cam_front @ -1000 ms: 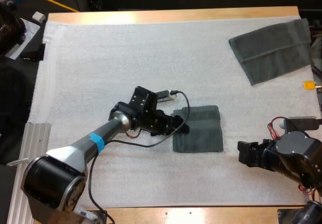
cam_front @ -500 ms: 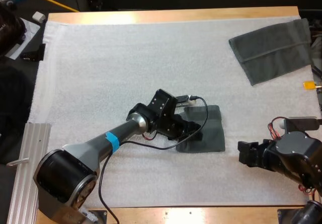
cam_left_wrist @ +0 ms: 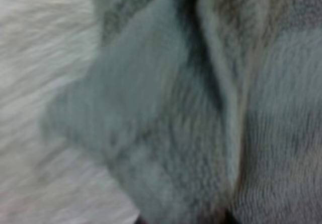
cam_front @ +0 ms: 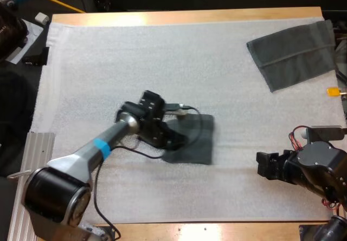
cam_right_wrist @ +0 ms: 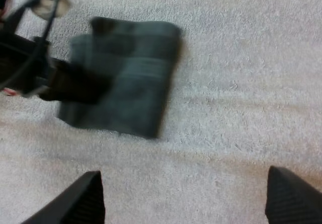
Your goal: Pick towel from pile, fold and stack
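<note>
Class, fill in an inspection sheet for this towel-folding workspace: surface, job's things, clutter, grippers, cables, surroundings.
Surface: white mat lying flat on a wooden table.
Job's things: folded towel near the mat's middle; second towel lying flat at the far right edge.
Clutter: small orange item at the mat's right edge, just below the second towel.
Grippers: left gripper at the folded towel's left edge, jaws shut on it; right gripper over bare mat at the near right, jaws open.
Cables: black cable along the left arm to its gripper; red wires on the right gripper.
Surroundings: metal rail beside the table's near left; paper beyond the far left corner.
</note>
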Controlling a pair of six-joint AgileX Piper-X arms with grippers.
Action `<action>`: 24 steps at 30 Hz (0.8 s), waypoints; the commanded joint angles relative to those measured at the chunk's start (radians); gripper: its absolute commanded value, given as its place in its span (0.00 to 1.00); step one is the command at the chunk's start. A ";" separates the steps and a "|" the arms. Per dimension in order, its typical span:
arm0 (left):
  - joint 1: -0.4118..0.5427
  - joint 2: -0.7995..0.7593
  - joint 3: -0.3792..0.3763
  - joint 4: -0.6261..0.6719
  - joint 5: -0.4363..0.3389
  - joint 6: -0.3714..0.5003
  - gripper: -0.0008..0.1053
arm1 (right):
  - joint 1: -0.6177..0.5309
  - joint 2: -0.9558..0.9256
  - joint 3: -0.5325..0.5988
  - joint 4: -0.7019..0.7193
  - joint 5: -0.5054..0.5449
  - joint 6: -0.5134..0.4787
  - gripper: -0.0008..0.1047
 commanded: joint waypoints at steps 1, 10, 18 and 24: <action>0.091 -0.035 -0.005 0.113 -0.127 0.130 0.01 | -0.002 -0.011 -0.005 0.010 0.000 -0.002 0.62; 0.324 -0.072 -0.014 0.257 -0.358 0.322 0.01 | -0.003 -0.008 -0.005 0.004 0.001 -0.008 0.62; 0.530 -0.095 -0.018 0.317 -0.586 0.396 0.01 | -0.003 -0.007 -0.006 -0.004 -0.017 -0.009 0.62; 0.613 -0.105 -0.020 0.325 -0.659 0.408 0.01 | -0.001 -0.006 -0.007 -0.008 -0.035 -0.007 0.62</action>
